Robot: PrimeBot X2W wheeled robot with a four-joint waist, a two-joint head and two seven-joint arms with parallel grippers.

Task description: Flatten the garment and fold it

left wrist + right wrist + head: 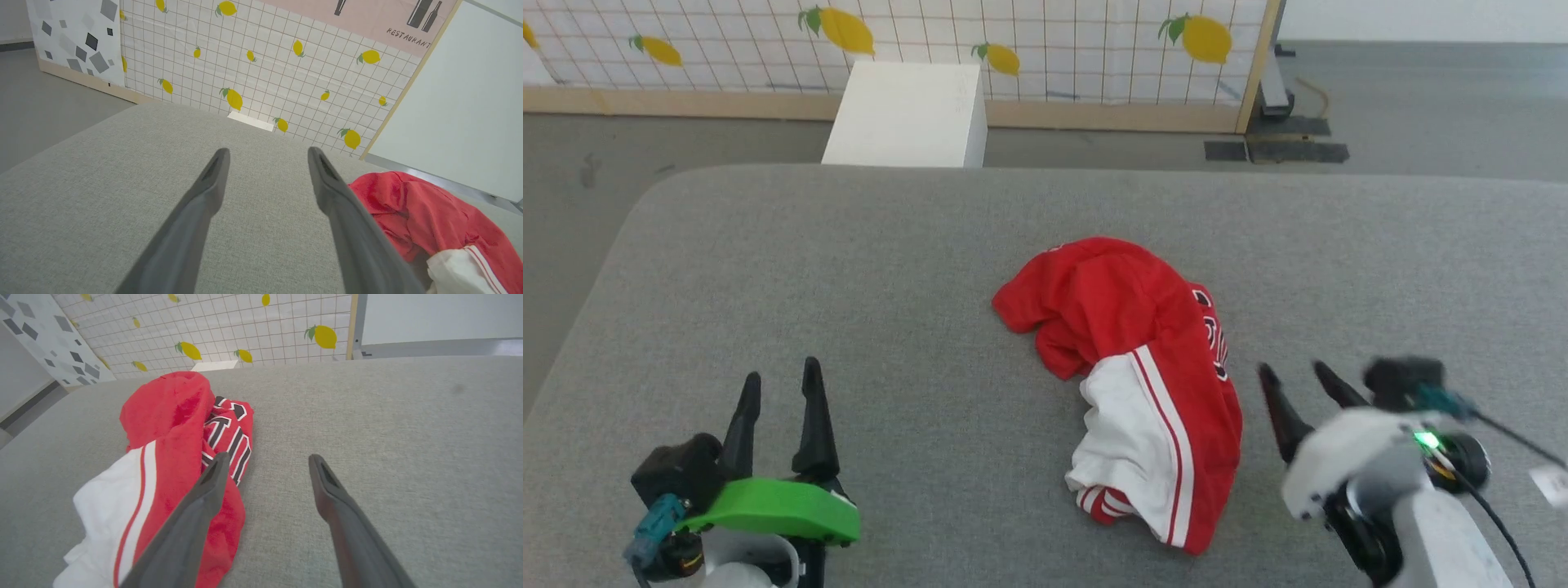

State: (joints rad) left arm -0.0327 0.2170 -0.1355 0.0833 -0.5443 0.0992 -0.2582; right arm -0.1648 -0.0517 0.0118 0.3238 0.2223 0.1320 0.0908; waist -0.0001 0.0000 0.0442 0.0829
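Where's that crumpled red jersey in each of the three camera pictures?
Head view: red jersey at the centre.
Left wrist view: red jersey at lower right.
Right wrist view: red jersey left of centre.
Shared landmark: lemon-print wall behind it.

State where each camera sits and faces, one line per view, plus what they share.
Head view: on the robot's head, looking forward and down at the grey table and the garment; open left gripper lower left, open right gripper lower right.
Left wrist view: on the left wrist, facing across the table toward the lemon-patterned wall; its own fingers show, garment at right.
Right wrist view: on the right wrist, facing the same wall; its own fingers show, garment at left.
Shared: all three show garment, table and wall.
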